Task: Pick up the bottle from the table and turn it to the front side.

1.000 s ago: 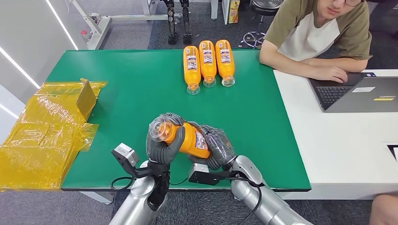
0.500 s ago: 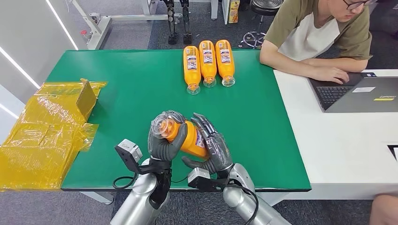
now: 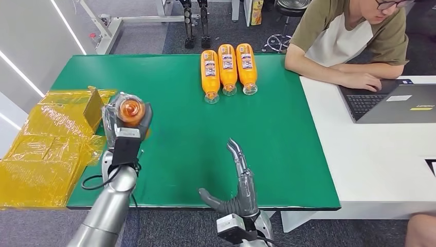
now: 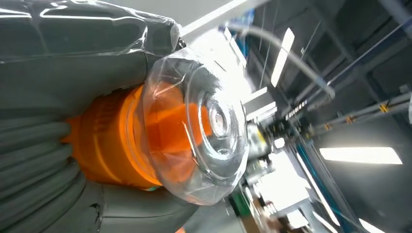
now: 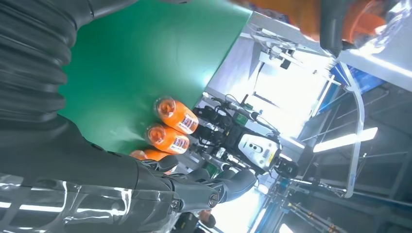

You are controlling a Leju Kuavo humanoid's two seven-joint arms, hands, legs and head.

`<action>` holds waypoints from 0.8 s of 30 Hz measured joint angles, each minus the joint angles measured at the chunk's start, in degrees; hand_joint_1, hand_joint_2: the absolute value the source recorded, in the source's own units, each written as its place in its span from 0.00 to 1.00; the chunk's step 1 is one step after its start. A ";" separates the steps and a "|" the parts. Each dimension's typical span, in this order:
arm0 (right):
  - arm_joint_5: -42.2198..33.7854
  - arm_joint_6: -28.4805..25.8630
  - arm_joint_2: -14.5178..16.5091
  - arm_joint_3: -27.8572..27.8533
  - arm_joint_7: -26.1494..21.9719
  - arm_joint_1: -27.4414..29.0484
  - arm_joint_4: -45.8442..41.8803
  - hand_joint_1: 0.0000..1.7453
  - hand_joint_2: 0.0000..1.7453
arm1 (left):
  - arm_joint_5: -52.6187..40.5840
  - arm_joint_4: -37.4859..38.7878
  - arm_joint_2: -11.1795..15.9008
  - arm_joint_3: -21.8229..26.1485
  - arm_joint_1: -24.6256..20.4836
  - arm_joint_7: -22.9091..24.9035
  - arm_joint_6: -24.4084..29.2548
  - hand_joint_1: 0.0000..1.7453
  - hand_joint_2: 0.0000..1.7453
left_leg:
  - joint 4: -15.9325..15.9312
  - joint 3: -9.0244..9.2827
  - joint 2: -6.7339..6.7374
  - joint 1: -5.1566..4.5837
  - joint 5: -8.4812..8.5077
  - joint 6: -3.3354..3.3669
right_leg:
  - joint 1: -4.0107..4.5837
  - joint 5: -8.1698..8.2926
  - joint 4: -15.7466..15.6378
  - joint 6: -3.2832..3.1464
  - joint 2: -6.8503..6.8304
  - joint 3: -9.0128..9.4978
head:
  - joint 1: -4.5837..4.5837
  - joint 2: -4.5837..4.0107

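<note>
My left hand (image 3: 123, 126) grips an orange bottle (image 3: 130, 109) with a clear cap end facing the head camera, raised over the table's left side near the yellow wrap. In the left wrist view the orange bottle (image 4: 121, 141) and its clear cap (image 4: 209, 131) sit inside the grey fingers (image 4: 43, 160). My right hand (image 3: 237, 180) stands open at the table's front edge, fingers straight and pointing away from me, holding nothing. The right wrist view shows the right hand's fingers (image 5: 204, 189) spread above the green table (image 5: 145, 58).
Three orange bottles (image 3: 227, 68) lie side by side at the far middle of the green table (image 3: 288, 134). Crumpled yellow wrap (image 3: 49, 144) covers the left edge. A person (image 3: 349, 36) sits at a white desk (image 3: 380, 154) on the right with a laptop (image 3: 396, 103).
My right hand let go of the bottle and drew back to the front edge, opening. My left hand carried the bottle up and to the left.
</note>
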 joint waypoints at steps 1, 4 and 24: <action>0.00 -0.04 0.08 -0.02 -0.09 0.79 -0.85 0.00 1.00 | -2.15 1.79 1.11 0.35 -2.13 1.00 0.92 1.00 1.00 | 0.00 0.00 0.00 0.00 0.02 -0.02 | 0.00 0.01 0.02 -0.01 0.00 -0.01 | 0.01 0.00; 0.51 -0.05 0.53 -0.21 0.06 2.91 -3.42 0.00 1.00 | -9.83 8.45 4.31 0.65 -9.34 4.55 3.33 1.00 1.00 | 0.01 0.00 0.01 0.00 0.06 -0.07 | 0.00 0.04 0.06 -0.03 0.01 -0.03 | 0.01 0.00; 7.60 1.93 2.15 -5.26 4.73 7.84 -13.34 0.00 1.00 | -29.68 30.32 5.78 -7.48 -23.54 25.30 -6.28 1.00 1.00 | 0.01 -0.01 0.03 -0.01 0.01 -0.15 | -0.05 0.05 0.04 -0.07 0.05 -0.07 | 0.02 0.00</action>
